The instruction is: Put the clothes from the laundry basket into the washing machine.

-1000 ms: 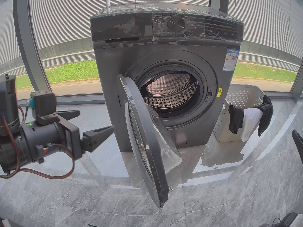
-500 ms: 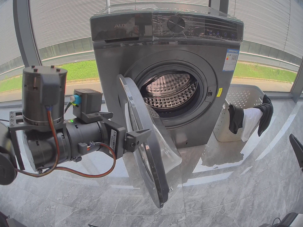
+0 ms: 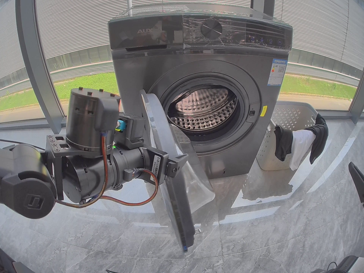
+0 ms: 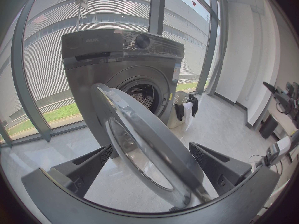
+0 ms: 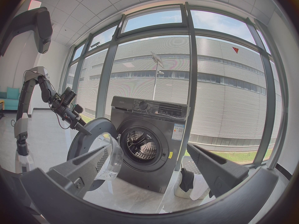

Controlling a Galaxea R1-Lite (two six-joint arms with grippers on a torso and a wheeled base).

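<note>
The grey washing machine stands with its round door swung out and the steel drum showing. To its right, black and white clothes hang over the rim of a white laundry basket. My left gripper is open, with the door edge between its fingers; in the head view one of its fingers reaches past the door's edge to its inner side. My right gripper is open and holds nothing, well back from the machine and the basket.
Grey marble floor spreads in front of the machine. Tall windows with dark frames stand behind it. The open door takes up the space left of the drum opening. A finger of my right gripper shows at the head view's right edge.
My left arm has swung in from the left to the door, and its gripper now sits at the door's edge. The door's lower edge has shifted slightly left.
</note>
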